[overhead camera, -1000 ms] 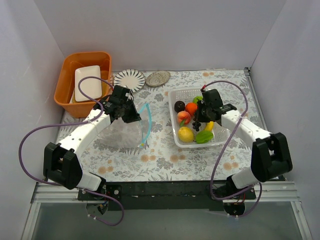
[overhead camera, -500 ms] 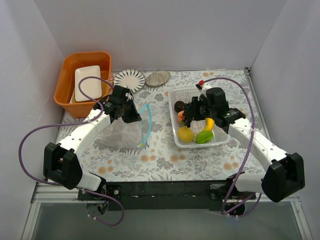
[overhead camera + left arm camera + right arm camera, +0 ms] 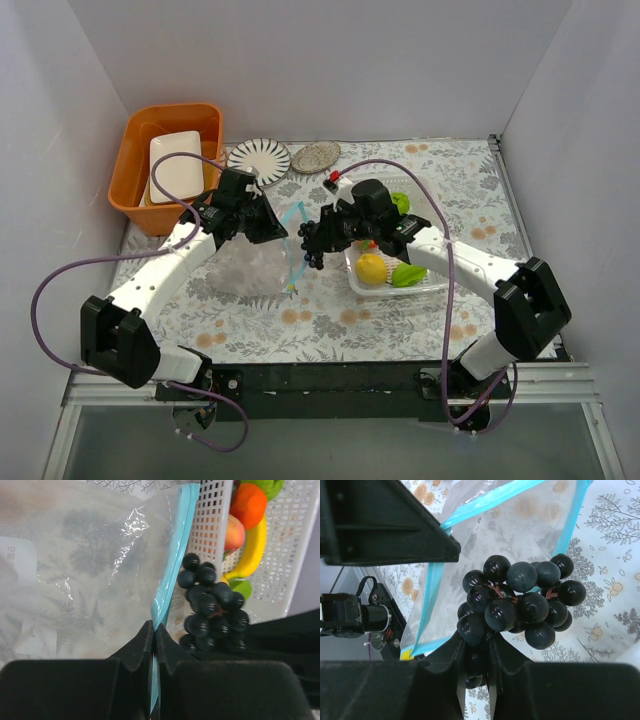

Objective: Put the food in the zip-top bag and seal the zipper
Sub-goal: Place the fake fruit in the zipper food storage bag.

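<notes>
Loading the zip-top bag (image 3: 245, 268), which sits left of the white lattice basket (image 3: 432, 284), should go best, I judge, if the black grapes (image 3: 314, 244) are carried past the light blue zipper (image 3: 294, 232) and well inside before release. A drop at the lip could roll back out. The bunch hangs right at the open mouth, between bag and basket, where a lemon (image 3: 371, 267) and other fruit wait. The left arm reaches far and rightward, with the left gripper (image 3: 153, 630) clamped on the zipper strip, holding the mouth up. The right arm stretches leftward past the basket, with the right gripper (image 3: 476, 652) pinched tight on the bunch.
</notes>
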You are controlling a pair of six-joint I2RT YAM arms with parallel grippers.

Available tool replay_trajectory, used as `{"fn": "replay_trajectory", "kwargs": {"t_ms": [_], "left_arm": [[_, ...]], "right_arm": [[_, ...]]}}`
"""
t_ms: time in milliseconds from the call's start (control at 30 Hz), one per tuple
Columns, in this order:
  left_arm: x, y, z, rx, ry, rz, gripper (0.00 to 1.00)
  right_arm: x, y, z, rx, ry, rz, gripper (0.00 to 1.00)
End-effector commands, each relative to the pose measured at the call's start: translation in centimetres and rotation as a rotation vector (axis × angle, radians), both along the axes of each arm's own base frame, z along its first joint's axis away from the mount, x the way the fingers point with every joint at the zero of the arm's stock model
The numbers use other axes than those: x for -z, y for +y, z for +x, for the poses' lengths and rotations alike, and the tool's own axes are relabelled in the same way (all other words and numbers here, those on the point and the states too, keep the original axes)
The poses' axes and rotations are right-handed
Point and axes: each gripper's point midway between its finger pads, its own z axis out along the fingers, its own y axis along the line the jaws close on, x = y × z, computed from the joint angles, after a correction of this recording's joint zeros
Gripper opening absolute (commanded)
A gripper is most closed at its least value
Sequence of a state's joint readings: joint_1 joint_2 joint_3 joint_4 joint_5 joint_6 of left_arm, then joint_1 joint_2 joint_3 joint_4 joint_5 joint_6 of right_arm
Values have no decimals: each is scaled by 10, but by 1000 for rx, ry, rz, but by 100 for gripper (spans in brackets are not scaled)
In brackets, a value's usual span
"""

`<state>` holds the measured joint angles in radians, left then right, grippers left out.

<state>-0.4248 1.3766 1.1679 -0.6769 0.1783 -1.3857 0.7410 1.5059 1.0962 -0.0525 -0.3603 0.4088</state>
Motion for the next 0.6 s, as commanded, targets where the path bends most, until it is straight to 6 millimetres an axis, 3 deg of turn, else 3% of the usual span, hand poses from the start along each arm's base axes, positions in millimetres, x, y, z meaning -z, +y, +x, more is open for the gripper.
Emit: {"fn": "replay_trajectory", "kwargs": {"t_ms": [0, 200, 400, 567], "left_arm": [[-34, -9, -5, 35, -96, -90, 0], [-28, -8, -7, 29, -84, -93, 0], [-21, -7, -8, 29, -64, -82, 0], [-32, -14, -8, 54, -88, -121, 0]], "right_arm": [[-40, 34, 4, -66, -59, 153, 15], [-36, 50, -1, -96, -77, 121, 15], [-35, 51, -3, -77, -119, 62, 14], [-9, 57, -5, -123, -62, 8, 14]]}}
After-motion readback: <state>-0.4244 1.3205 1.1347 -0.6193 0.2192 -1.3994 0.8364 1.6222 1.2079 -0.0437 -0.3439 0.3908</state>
